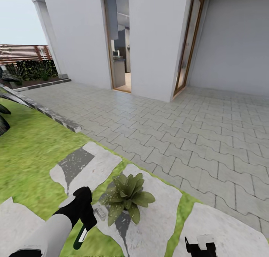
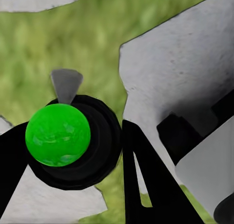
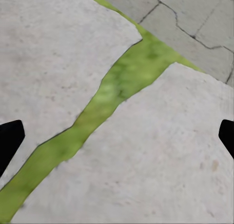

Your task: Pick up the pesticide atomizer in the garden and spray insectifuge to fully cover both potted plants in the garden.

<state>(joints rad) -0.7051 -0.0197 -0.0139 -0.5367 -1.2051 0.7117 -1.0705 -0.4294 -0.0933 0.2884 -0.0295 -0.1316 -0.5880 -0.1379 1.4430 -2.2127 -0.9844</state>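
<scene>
A potted plant point(image 1: 129, 197), a low rosette of broad green leaves, stands on a grey stepping stone point(image 1: 157, 219) in the garden lawn point(image 1: 30, 152). Pale specks seem to dot its left side. My left gripper point(image 1: 86, 227) hangs just left of the plant. In the left wrist view the left gripper point(image 2: 73, 146) is shut on the pesticide atomizer point(image 2: 58, 134), with black fingers point(image 2: 139, 175) on both sides of its dark round body with a green centre. A whitish nozzle point(image 1: 101, 212) pokes out toward the plant. My right gripper point(image 1: 201, 246) is low at the right, open over bare stone point(image 3: 161, 151).
A paved patio point(image 1: 194, 130) runs from the lawn to the white house, with an open doorway point(image 1: 120, 40). A stone kerb point(image 1: 48, 113) edges the grass. A slatted fence point(image 1: 22, 52) and dark bushes point(image 1: 33, 69) lie far left. Grass strips point(image 3: 107, 102) separate the stones.
</scene>
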